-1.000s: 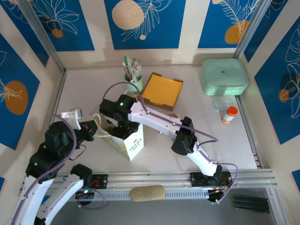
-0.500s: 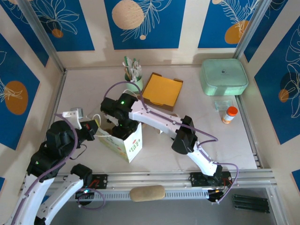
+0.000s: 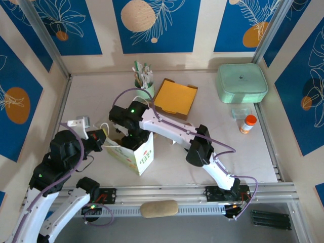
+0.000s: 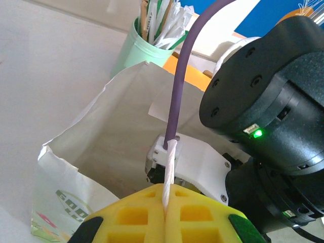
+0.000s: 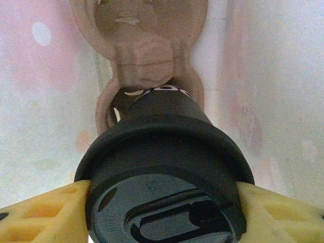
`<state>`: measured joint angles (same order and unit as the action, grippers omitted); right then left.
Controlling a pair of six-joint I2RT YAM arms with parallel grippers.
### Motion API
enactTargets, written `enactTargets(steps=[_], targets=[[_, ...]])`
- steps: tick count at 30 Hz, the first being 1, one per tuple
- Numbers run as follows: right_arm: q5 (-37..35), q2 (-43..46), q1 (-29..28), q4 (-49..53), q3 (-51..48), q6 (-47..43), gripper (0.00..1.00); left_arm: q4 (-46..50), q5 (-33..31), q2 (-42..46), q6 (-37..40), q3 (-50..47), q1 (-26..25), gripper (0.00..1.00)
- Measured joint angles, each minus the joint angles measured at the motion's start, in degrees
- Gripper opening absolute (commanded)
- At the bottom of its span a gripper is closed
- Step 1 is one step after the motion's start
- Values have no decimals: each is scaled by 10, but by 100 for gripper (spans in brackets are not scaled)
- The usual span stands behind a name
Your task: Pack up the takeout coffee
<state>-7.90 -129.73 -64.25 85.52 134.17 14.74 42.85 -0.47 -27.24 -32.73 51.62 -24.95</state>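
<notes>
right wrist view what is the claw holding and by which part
The right claw grips the takeout coffee by its black lid, pinched at the lid's left and right edges.

The black lid (image 5: 164, 167) hides most of the coffee cup (image 5: 152, 92); the pulp carrier (image 5: 139, 30) beyond is blurred, cut off by the top edge.

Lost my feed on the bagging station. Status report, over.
Left gripper shut on bag handle. Right gripper clamped on takeout coffee, lid on, inside bag over pulp carrier. Seating unclear; nothing blocking seen.
</notes>
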Motion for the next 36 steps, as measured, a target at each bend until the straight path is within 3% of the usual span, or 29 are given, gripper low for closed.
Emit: enactTargets(steps=[36], targets=[[-33, -1, -9, -14, -23, 2, 50, 0, 0, 0, 0, 0, 0, 0]])
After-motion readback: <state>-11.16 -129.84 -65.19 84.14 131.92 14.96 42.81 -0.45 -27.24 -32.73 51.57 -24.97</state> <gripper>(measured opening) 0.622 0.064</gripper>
